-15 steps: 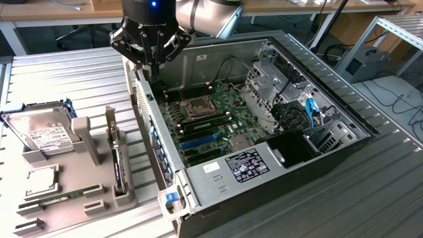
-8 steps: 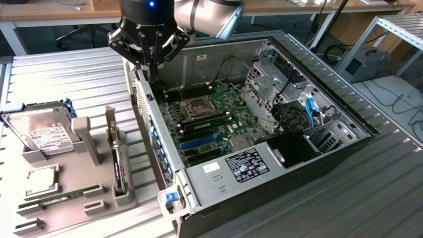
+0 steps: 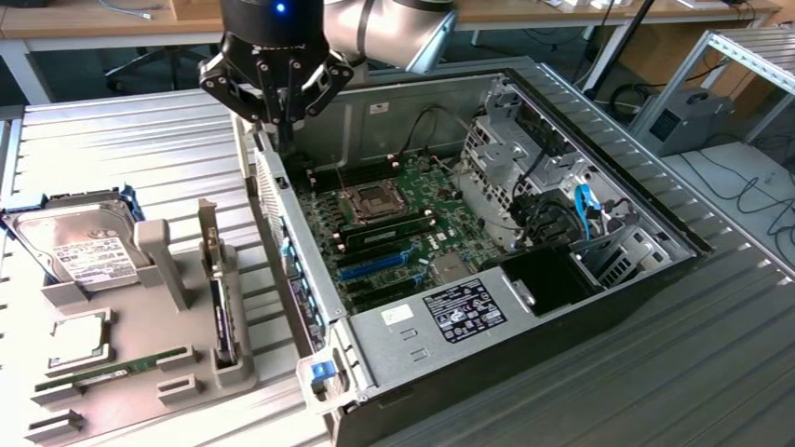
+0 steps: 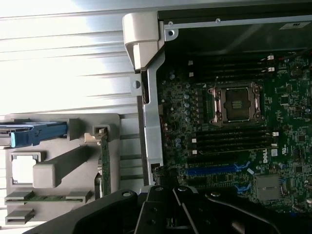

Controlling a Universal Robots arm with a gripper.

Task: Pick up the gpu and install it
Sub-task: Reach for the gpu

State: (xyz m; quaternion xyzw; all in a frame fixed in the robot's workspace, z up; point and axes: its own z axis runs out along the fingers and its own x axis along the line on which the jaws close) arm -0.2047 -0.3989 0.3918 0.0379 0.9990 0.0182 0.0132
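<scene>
Grey tray (image 3: 137, 410) is sitting by the bench (image 3: 137, 140) edge on the exterior view's left, carrying a hard drive (image 3: 81, 251) and a green memory stick (image 3: 112, 370). Gpu (image 3: 220, 312) is standing on edge in the tray slot nearest the computer case (image 3: 372, 345), untouched. Claw (image 3: 283, 140) is hovering over the case's left wall, fingers pressed together, pinching nothing. Case is lying open, motherboard (image 3: 410, 209) showing.

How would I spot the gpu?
Find the grey tray beside the open computer case. Along the tray's edge nearest the case, the gpu stands on edge: a thin green card, unlike the flat silver hard drive and the memory stick.
</scene>
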